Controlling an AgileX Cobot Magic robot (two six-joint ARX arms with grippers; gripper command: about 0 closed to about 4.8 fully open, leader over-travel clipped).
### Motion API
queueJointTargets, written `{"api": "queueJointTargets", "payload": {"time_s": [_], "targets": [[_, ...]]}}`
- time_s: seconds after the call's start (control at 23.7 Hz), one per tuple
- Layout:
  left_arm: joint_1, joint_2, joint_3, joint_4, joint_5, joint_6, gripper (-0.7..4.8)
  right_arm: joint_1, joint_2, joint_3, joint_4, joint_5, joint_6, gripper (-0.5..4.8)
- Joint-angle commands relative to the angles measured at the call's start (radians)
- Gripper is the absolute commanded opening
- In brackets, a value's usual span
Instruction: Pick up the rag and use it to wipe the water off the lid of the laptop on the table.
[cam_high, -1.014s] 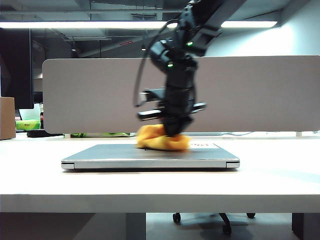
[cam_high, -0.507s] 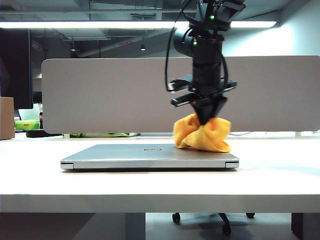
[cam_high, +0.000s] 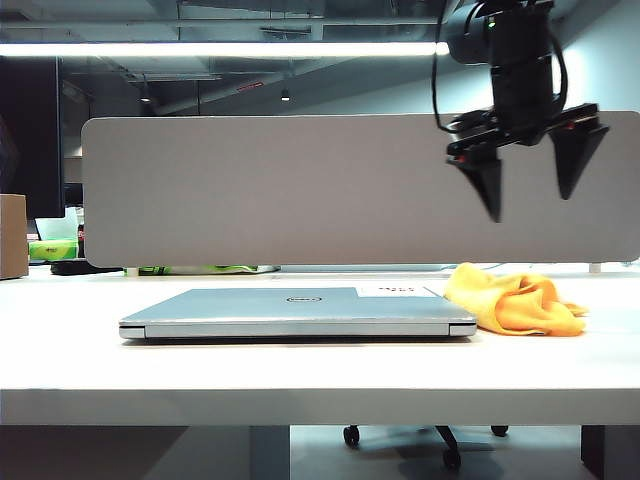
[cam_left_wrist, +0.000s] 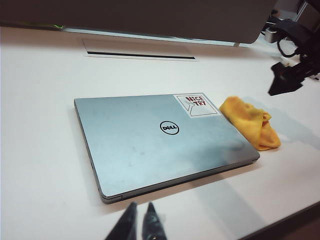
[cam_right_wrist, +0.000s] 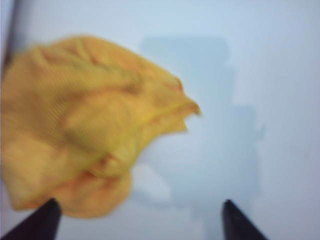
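Observation:
The closed silver-grey laptop (cam_high: 300, 312) lies on the white table (cam_high: 300, 375); its lid (cam_left_wrist: 150, 137) shows a dark oval logo and a white red-printed sticker (cam_left_wrist: 196, 104). The yellow-orange rag (cam_high: 515, 302) lies crumpled on the table against the laptop's right edge, also seen as the rag (cam_left_wrist: 250, 121) and the rag (cam_right_wrist: 85, 120). My right gripper (cam_high: 530, 195) hangs open high above the rag, holding nothing; its gripper (cam_right_wrist: 140, 207) looks down on the cloth. My left gripper (cam_left_wrist: 141, 209) hovers shut well away from the laptop, holding nothing.
A grey rounded-corner divider panel (cam_high: 300, 190) stands along the back of the table. A cardboard box (cam_high: 14, 236) sits at the far left. A cable slot (cam_left_wrist: 140, 54) runs in the tabletop behind the laptop.
My right gripper carried the rag rightward off the lid, opened and let it drop onto the table beside the laptop, then rose. The left arm stayed still.

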Motion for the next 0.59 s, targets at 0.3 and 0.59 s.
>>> {"api": "queueJointTargets", "payload": {"time_s": [0.3, 0.59], "targets": [[-0.001, 0.0, 0.004, 0.013, 0.0, 0.0, 0.21, -0.002, -0.368, -0.234, 0.293, -0.23, -0.028, -0.02], [0.0, 0.0, 0.004, 0.019, -0.224, -0.002, 0.21, 0.01, -0.826, -0.835, 0.898, -0.263, 0.043, -0.02]]}}
